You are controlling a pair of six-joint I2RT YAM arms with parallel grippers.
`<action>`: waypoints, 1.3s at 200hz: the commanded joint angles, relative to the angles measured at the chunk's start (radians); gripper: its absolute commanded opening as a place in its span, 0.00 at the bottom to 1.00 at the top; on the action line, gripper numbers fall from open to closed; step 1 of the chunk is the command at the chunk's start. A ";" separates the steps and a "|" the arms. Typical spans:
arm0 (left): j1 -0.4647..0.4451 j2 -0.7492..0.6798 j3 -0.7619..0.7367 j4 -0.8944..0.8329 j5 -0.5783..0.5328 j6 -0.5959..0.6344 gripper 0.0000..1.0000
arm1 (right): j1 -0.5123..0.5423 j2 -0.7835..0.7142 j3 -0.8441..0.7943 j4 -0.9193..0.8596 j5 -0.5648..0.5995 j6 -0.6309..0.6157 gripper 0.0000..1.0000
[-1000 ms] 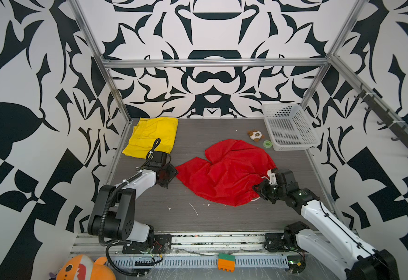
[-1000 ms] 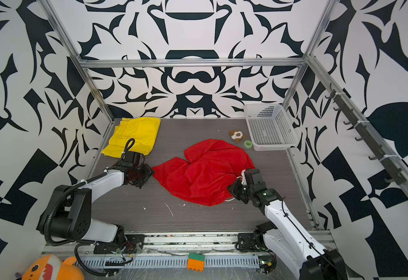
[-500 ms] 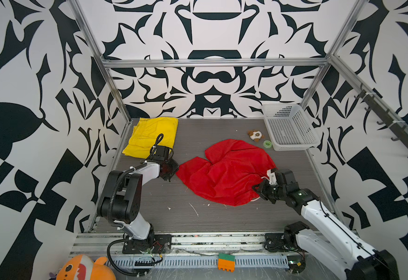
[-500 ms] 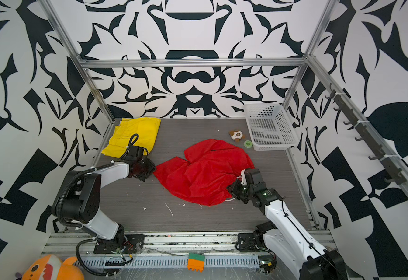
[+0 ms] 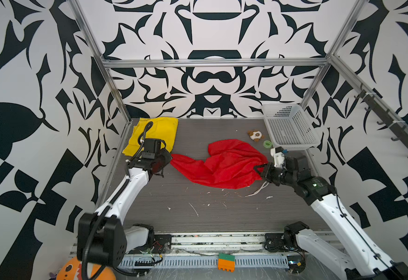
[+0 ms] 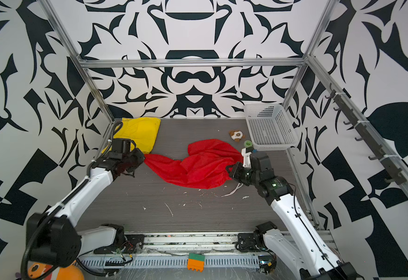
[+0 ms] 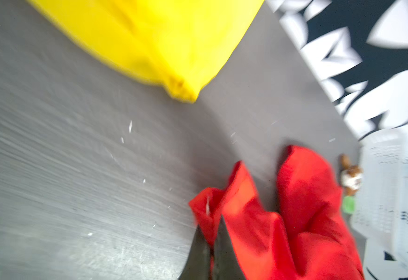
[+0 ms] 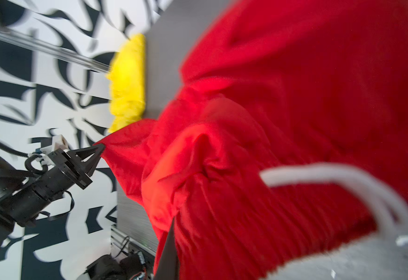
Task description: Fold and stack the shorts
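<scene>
Two pairs of shorts are lying on the table (image 5: 198,213), and only the red pair is being handled. Just behind the left hand (image 5: 170,158), toward the far corner, the yellow shorts (image 5: 160,129) are lying folded, close to the red cloth but apart from it. The left hand is pinching together on one pointed corner of the red shorts (image 5: 224,164) — its wrist view is showing only a thin tab of red caught between the fingers. From there the cloth is stretching across to the right hand (image 5: 256,168), sagging and bunching midway, with one lobe lying on the table beyond the line between the hands. The right hand is clamping the gathered edge at the opposite end, and the white drawstring (image 5: 258,190) is dangling loose in the air just beside it. Past that hand a plush toy (image 5: 255,135) and a white basket (image 5: 292,145) are sitting near.

The left grip is looking shallow — a harder pull apart is likely to slip the thin fabric free. The loose drawstring risks getting trapped inside a fold, and a wide sweep could drag the far lobe into the toy.
</scene>
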 commanded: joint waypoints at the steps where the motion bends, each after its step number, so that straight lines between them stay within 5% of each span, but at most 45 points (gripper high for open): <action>1: 0.007 -0.110 0.130 -0.214 -0.205 0.112 0.00 | -0.006 0.019 0.184 -0.053 -0.008 -0.119 0.00; 72: 0.008 -0.223 0.494 -0.490 -0.444 0.313 0.00 | -0.006 0.099 0.610 -0.076 -0.133 -0.162 0.00; 156: 0.008 -0.206 0.715 -0.526 -0.480 0.465 0.00 | -0.006 0.238 0.826 -0.025 -0.332 -0.107 0.00; 211: 0.009 0.007 0.758 -0.392 -0.343 0.488 0.00 | -0.006 0.537 1.047 -0.047 -0.297 -0.179 0.00; 260: 0.057 0.327 1.184 -0.414 -0.288 0.546 0.00 | -0.012 0.982 1.691 -0.235 -0.277 -0.241 0.00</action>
